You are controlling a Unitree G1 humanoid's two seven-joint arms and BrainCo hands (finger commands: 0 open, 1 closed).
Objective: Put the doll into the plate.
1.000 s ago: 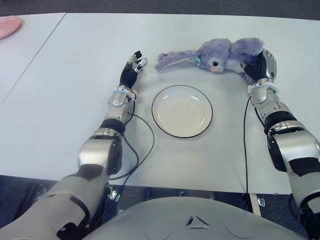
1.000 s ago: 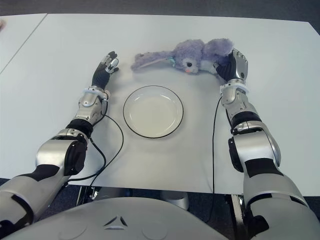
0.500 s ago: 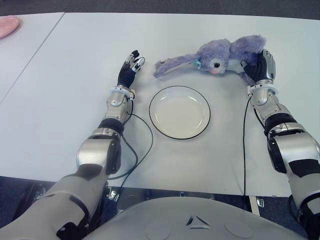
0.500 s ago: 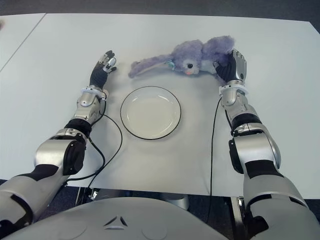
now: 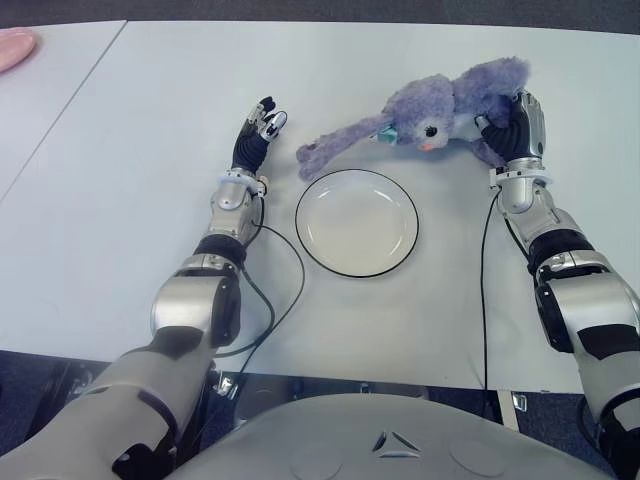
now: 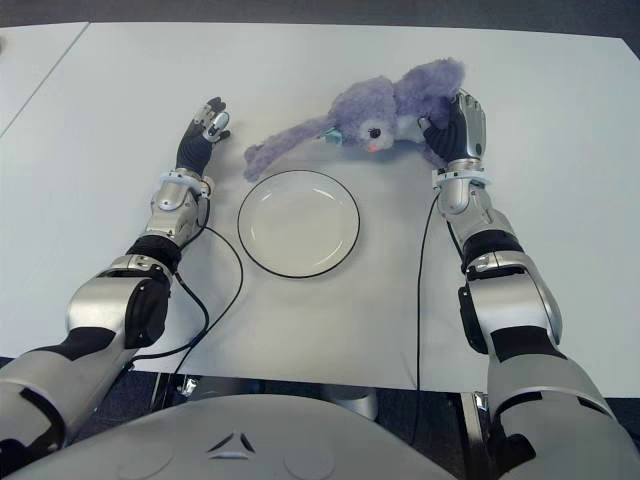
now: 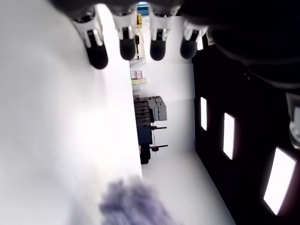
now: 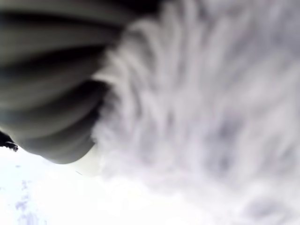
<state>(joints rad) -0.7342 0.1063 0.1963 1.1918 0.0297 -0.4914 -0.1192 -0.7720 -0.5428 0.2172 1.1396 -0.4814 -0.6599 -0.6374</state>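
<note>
purple plush doll (image 5: pixel 440 100) clutched by right robot hand (image 5: pixel 512 125) beyond white plate (image 5: pixel 357 221); left robot hand (image 5: pixel 258 135) spread, empty

i get even, bright light from above on the table (image 5: pixel 120 200), with only faint shadows. my right wrist view is filled by blurred fur of the doll (image 8: pixel 197 108); in the left wrist view the table washes out white.

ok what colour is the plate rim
Black, around a white round plate; clearest in the left eye view.
</note>
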